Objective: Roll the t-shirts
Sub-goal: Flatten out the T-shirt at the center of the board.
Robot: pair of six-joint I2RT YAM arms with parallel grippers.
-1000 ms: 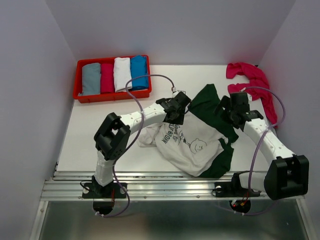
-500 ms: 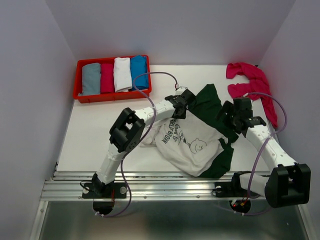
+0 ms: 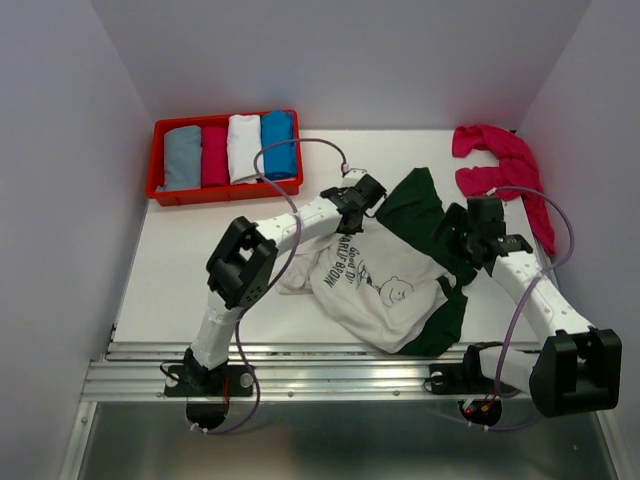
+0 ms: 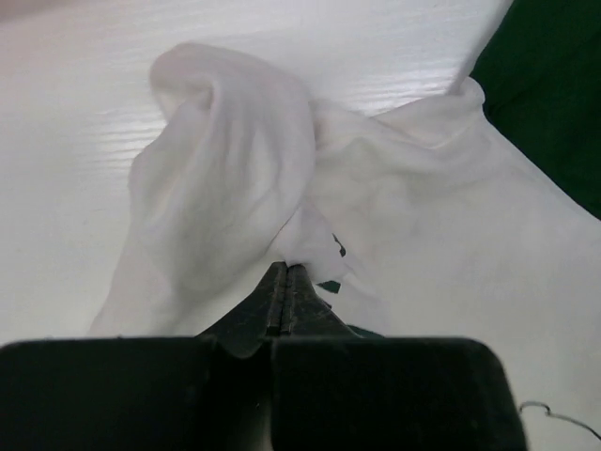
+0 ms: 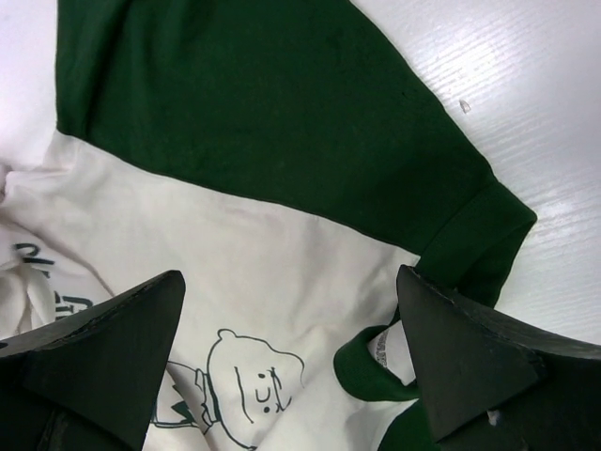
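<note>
The cream t-shirt (image 3: 385, 285) lies rumpled on the table (image 3: 200, 270), a little toward 3 o'clock of centre, with its green sleeve (image 3: 415, 205) pointing to 12. The left claw (image 3: 362, 192) is clamped on a fold of white cloth at the shirt's 11 o'clock edge. The right claw (image 3: 470, 228) hangs wide open over the sleeve, holding nothing.

To my eye the shirt needs flattening first. The left should draw its pinch toward 9 o'clock, low and slow, while the right takes the opposite edge.

The left wrist view shows cloth bunched at the closed tips, which the arm hides from above. Only the overhead shows the pink t-shirts (image 3: 500, 165) at 1 o'clock and the red tray (image 3: 225, 192) at 11.
</note>
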